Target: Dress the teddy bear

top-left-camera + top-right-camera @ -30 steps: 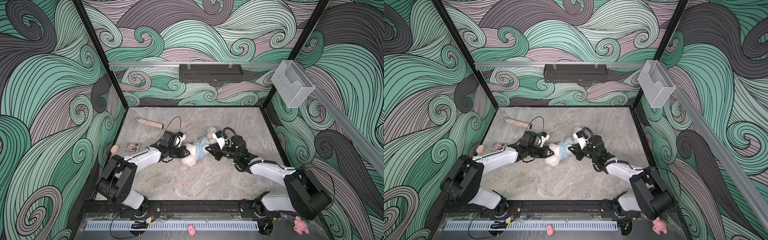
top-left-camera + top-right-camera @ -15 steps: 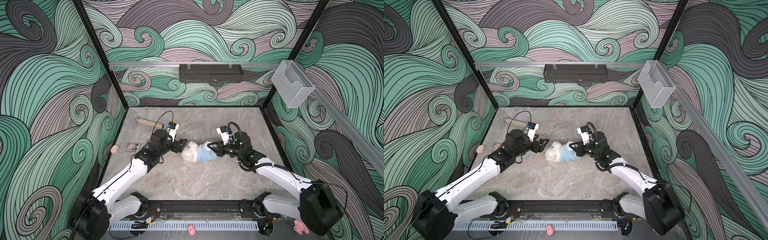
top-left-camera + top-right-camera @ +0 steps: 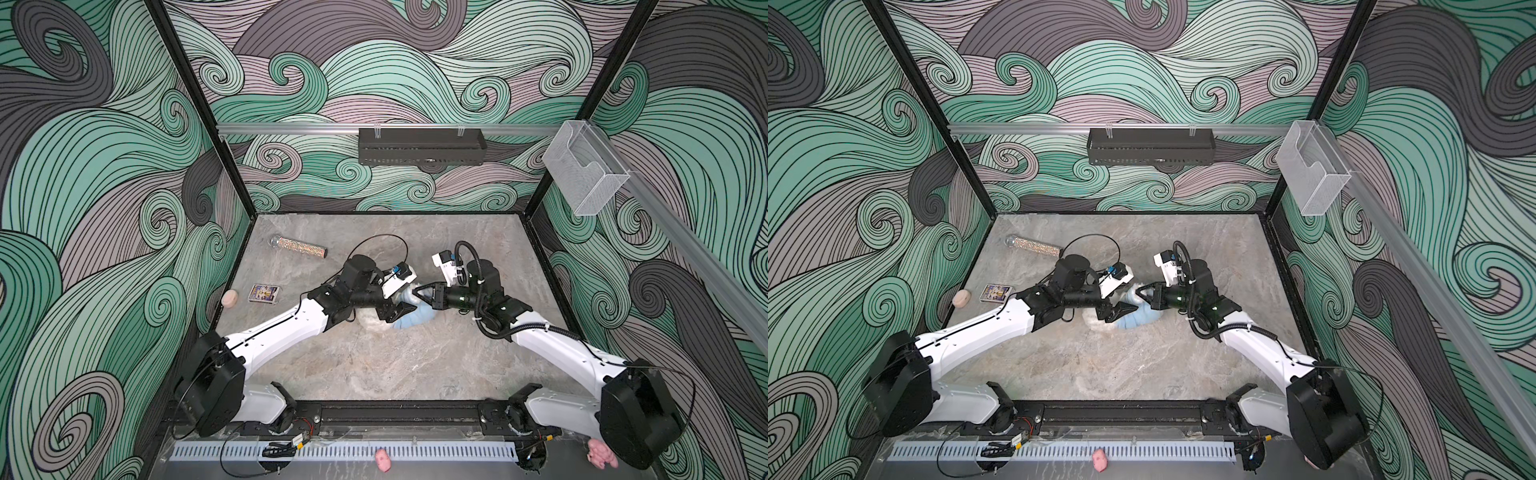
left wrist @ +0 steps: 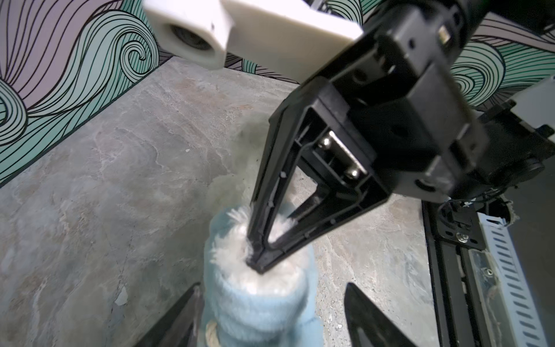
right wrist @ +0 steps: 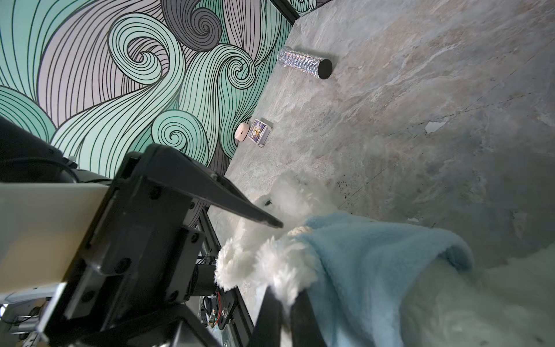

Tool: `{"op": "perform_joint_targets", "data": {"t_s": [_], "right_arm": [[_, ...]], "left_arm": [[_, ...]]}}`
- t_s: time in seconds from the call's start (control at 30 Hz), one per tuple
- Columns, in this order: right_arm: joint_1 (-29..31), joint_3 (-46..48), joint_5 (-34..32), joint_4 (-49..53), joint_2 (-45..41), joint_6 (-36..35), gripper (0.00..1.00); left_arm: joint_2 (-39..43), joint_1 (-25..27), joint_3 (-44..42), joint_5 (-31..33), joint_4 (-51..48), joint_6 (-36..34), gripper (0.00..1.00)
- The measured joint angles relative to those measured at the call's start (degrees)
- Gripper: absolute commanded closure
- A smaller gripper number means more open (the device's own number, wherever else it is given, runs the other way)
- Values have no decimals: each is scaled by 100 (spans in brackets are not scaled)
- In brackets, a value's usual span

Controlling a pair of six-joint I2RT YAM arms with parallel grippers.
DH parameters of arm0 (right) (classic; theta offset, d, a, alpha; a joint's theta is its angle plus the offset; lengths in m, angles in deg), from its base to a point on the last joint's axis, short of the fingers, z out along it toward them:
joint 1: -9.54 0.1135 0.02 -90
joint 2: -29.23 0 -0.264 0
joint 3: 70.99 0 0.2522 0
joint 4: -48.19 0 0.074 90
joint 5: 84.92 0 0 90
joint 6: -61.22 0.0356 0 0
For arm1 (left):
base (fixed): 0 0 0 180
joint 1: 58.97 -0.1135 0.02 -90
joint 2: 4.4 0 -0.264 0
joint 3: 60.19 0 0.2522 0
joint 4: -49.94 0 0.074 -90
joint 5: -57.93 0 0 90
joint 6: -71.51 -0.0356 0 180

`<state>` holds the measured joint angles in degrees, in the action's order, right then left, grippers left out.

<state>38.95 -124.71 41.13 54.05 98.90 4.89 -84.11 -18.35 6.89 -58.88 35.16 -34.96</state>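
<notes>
Mid-table, the left gripper [image 4: 271,290] stands wide open, jaws straddling the teddy bear [image 3: 370,323], which lies between the two arms partly wrapped in a light blue garment [image 3: 417,318]. The right gripper [image 3: 415,292] is clamped on white fur poking from the blue cloth. Beyond, by the left wall, lie a card box [image 3: 264,293], a pink ball [image 3: 229,297] and, farthest, a glittery tube [image 3: 298,247].

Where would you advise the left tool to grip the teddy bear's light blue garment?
Probably the blue sleeve behind its cuff, approached from the body end, opposite the right tool, which pinches the protruding white paw; the sleeve forms a tube between the jaws of the open left tool.
</notes>
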Motion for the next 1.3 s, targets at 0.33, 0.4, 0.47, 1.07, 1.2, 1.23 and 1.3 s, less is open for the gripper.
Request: {"op": "perform_joint_targets", "data": {"t_s": [0.33, 0.4, 0.47, 1.07, 1.2, 1.23, 1.3], "right_arm": [[22, -50, 251, -175, 0, 592, 97], [20, -50, 275, -175, 0, 702, 97], [20, -50, 306, -168, 0, 791, 97], [101, 710, -894, 284, -1674, -1735, 47], [114, 1069, -1311, 284, -2035, -2258, 44], [116, 1113, -1377, 264, -2057, -2339, 44], [118, 1182, -1484, 173, -1991, -2446, 46]], "left_arm": [[-697, 0, 326, -319, -87, -417, 72], [-723, -2, 334, -400, -92, -450, 79], [-739, -2, 334, -468, -92, -472, 88], [-621, -144, -85, -1246, 1141, 2022, 99], [-632, -166, -271, -1482, 1600, 2660, 99], [-640, -164, -315, -1537, 1716, 2780, 98], [-688, -164, -387, -1635, 1971, 3067, 98]]}}
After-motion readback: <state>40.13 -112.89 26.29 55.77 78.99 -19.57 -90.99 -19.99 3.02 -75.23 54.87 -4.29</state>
